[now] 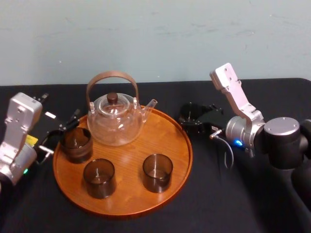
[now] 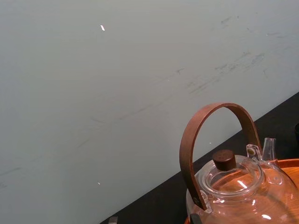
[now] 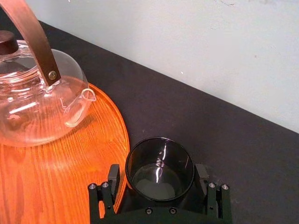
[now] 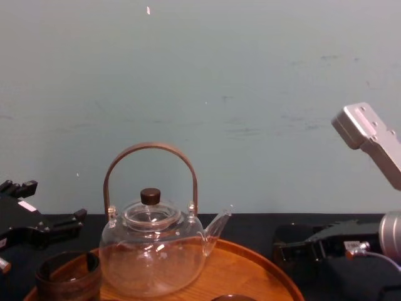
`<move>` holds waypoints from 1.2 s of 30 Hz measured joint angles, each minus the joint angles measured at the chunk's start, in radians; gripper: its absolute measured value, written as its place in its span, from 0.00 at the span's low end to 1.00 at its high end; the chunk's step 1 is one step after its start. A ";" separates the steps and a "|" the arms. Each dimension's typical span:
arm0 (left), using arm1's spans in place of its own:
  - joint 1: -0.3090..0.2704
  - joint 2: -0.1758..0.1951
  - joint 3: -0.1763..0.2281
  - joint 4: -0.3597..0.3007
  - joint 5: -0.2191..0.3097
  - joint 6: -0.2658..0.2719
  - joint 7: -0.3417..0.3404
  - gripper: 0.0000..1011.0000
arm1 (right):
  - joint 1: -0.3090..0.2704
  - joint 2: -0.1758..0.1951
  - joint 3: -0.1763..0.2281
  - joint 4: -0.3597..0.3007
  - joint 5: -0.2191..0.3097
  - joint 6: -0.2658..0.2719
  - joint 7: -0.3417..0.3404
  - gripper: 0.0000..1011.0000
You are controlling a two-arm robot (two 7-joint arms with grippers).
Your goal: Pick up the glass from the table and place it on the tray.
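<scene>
Pale grey-green wall (image 4: 250,75) with faint scuff marks behind a table (image 1: 214,208) under black cloth.

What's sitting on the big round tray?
The clear teapot and three dark glasses stand on the tray. The teapot lets the wood behind it show through. A fourth glass sits off the rim between the right gripper's open fingers; the left gripper waits by the tray's left edge.

The tray (image 1: 165,141) is orange-brown wood with a streaky grain. The teapot (image 1: 115,121) is clear glass with a brown handle and a dark brown knob. The glass (image 3: 160,158) and the three other glasses (image 1: 99,177) are smoky brown. The table (image 1: 233,194) is black. The wall (image 1: 155,34) is pale grey-green.
</scene>
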 joint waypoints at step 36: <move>0.000 0.000 0.000 0.000 0.000 0.000 0.000 0.99 | 0.024 -0.028 0.011 0.054 -0.027 -0.011 0.003 0.90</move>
